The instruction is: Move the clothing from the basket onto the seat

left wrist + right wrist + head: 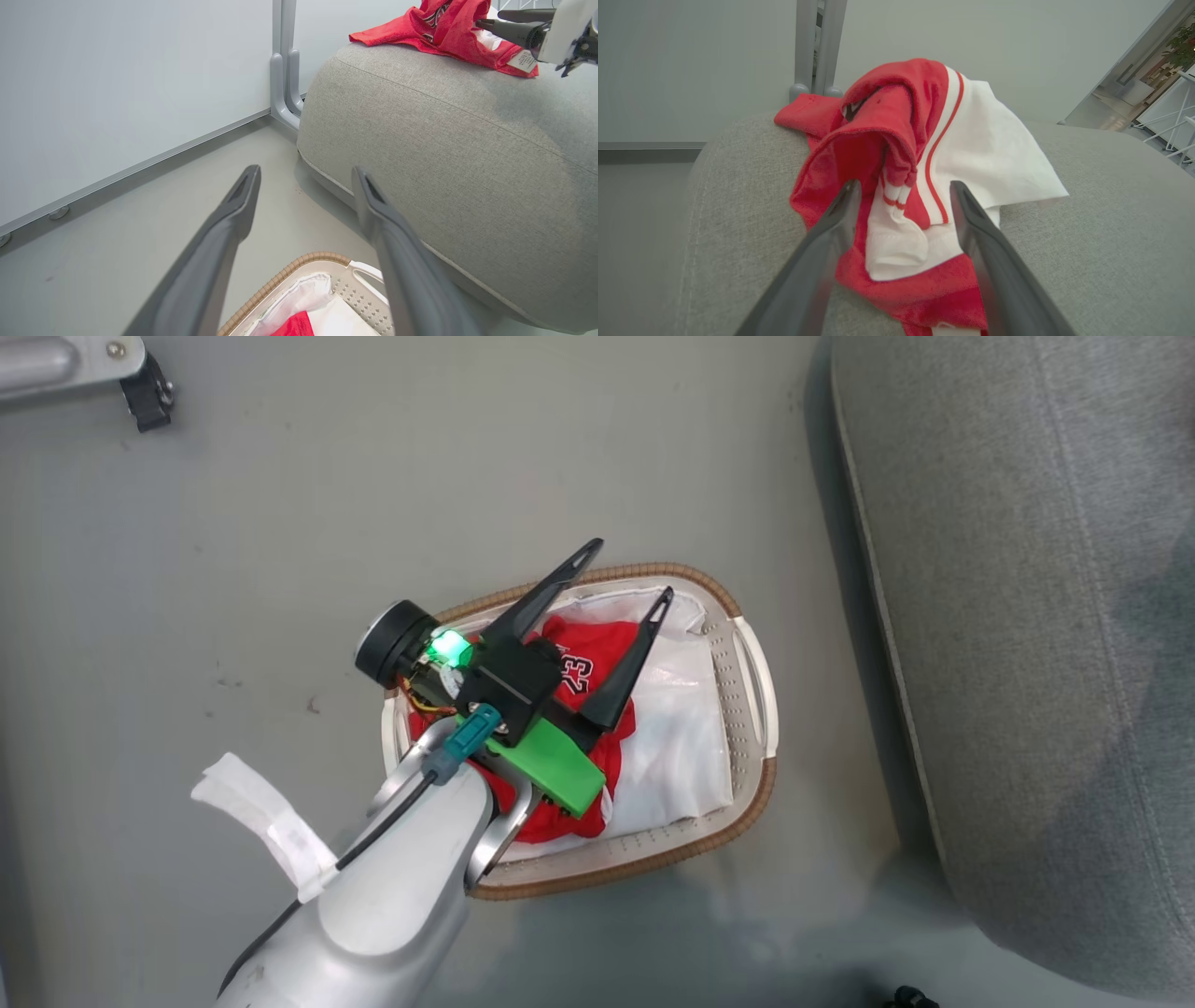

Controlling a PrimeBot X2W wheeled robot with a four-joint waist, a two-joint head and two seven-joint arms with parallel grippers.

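Left jaws: I have the left gripper (pixel 633 567) spread wide above the basket (pixel 758 691), gripping nothing.
Right jaws: the right gripper (pixel 905 184) is wide apart, its fingers straddling a red garment (pixel 896 121) lying on the seat (pixel 1111 210).
Basket: a red jersey (pixel 597 658) lies on a white sheet (pixel 686 747).
Surface: grey floor (pixel 327 504); the seat is at the basket's 3 o'clock.
Room: pale wall (pixel 691 60) at my 12 o'clock.

There are two red garments: one jersey (pixel 602 653) marked 23 and one white-trimmed garment (pixel 859 154). There is one white sheet (pixel 677 737), one basket (pixel 742 709) and one seat (pixel 1027 616). Two grippers show, the left gripper (pixel 633 567) and the right gripper (pixel 904 184), each with two fingers.
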